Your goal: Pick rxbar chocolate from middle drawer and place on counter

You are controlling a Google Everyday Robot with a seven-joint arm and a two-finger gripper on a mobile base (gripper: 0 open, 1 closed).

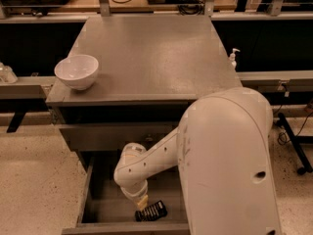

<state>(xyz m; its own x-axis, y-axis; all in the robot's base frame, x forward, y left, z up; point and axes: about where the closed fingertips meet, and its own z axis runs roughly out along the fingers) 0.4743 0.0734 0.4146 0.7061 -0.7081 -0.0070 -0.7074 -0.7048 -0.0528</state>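
The rxbar chocolate (151, 211), a small black bar with white lettering, lies flat on the floor of the open middle drawer (87, 190), near its front wall. My gripper (142, 202) reaches down into the drawer from the white arm and sits right at the bar's left end, its tan tip just above it. The counter (146, 58) is the broad grey cabinet top above the drawer.
A white bowl (77, 71) stands at the counter's front left corner. My large white arm housing (230, 165) covers the drawer's right side. A small white bottle (233, 58) stands past the counter's right edge. Metal posts rise behind the counter.
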